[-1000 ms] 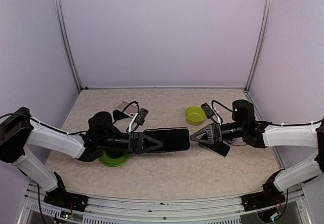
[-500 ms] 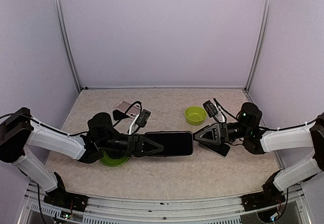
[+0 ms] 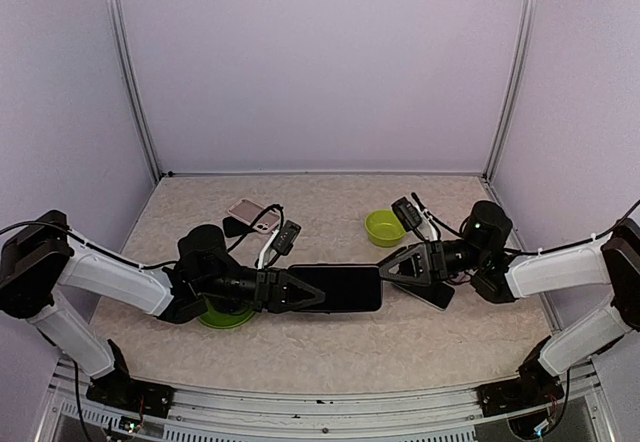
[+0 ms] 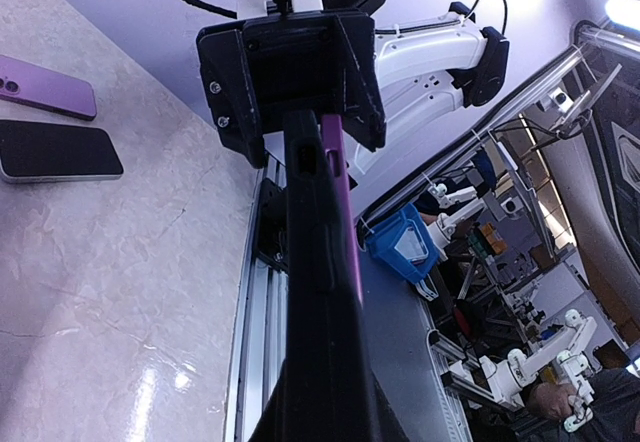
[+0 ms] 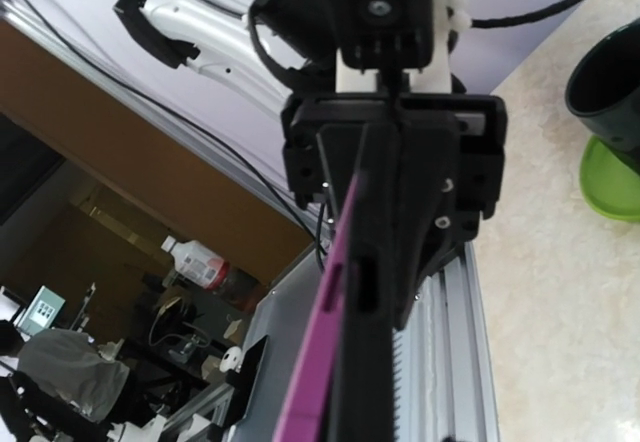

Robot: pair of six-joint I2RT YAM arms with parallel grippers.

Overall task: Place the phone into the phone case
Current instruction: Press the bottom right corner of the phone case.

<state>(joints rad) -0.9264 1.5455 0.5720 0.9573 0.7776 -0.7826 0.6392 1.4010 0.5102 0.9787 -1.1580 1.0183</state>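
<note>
- A green dish (image 3: 225,316) lay on the bench (image 3: 330,352) under the left arm, behind the left tool's wrist.
- A purple handset (image 3: 253,214) lay flat on the bench on the far side of the left tool. The left wrist view showed a dark handset (image 4: 55,150) just beside it.
- The left tool (image 3: 312,290) pointed to the right, its jaws nearly closed on the left end of the phone case (image 4: 315,292) and holding it level above the bench.
- The phone (image 4: 345,222) showed as a thin purple strip lying along the black case's edge. Whether it sat fully inside could not be told.
- The right tool (image 3: 388,271) pointed left and met the right end of the case. Its jaws stood either side of that end. Whether they pressed on it could not be told.
- A small green bowl (image 3: 385,228) stood on the bench, just beyond the right tool on its far side.
- Another dark handset (image 3: 437,295) lay on the bench beneath the right tool's wrist.
</note>
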